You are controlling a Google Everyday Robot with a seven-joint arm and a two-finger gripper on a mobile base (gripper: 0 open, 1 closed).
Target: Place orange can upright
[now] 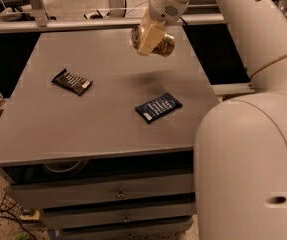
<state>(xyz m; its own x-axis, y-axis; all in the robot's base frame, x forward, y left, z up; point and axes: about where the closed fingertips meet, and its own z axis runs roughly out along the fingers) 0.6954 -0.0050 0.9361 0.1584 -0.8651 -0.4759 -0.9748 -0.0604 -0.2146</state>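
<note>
Arm: the right side of the view is filled by it; the counter's far half is reached from the right.
Counter: grey and flat. The bare patch in shadow under the can is judged the best landing spot.
Drawers: set under the counter's front edge, shut, not involved.
Wrist: a turn is needed here until the can's axis is vertical, best done up high before any descent.
Blue wrapper: laid flat, just nearer the camera than the shadow patch. It is the closest obstacle. If the can's base is set on its edge, a tip-over is likely, so a touchdown farther back is preferred.
Dark wrapper: laid flat well to the left, not judged to be in the way.
Hand: hung above the counter's far half, clamped on the orange can, with one pale finger seen across the can's middle.
Orange can: held in the air on its side, axis roughly level, touched only by the hand. A paler end is pointed left and taken as the top rim. The base is to be lowered square and slow. Release is advised only once the weight is carried by the counter.
</note>
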